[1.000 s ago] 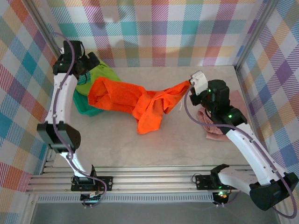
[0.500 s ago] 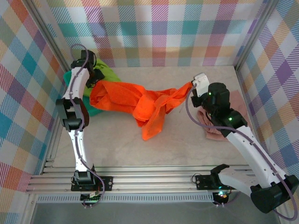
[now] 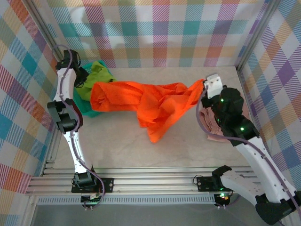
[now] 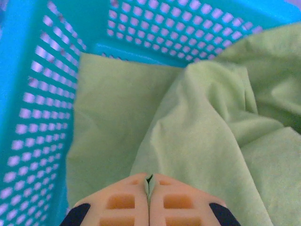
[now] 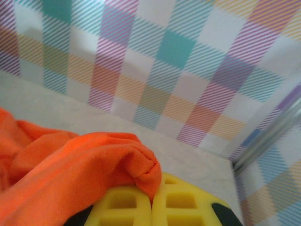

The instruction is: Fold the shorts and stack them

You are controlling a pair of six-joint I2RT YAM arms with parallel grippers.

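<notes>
Pale surface point(image 3: 178, 141), plaid walls point(image 3: 164, 33). Count: 3 shorts, 1 basket, 2 pincers. Near R: pink shorts point(image 3: 215, 137) crumpled, partly under R arm point(image 3: 249, 146). Mid: orange shorts point(image 3: 150, 101) stretched across, R end clamped in R pincer point(image 5: 151, 197), L end overlapping basket point(image 3: 89, 110). Far L: green shorts point(image 4: 202, 141) inside basket, w/ L pincer point(image 4: 149, 181) pinched together on a green fold.

You see the orange shorts point(image 3: 150, 100) stretched across mid-frame, right end held by the right gripper point(image 3: 206, 85); the left gripper point(image 3: 87, 78) is at the lime green shorts point(image 3: 100, 72), upper left.
</notes>
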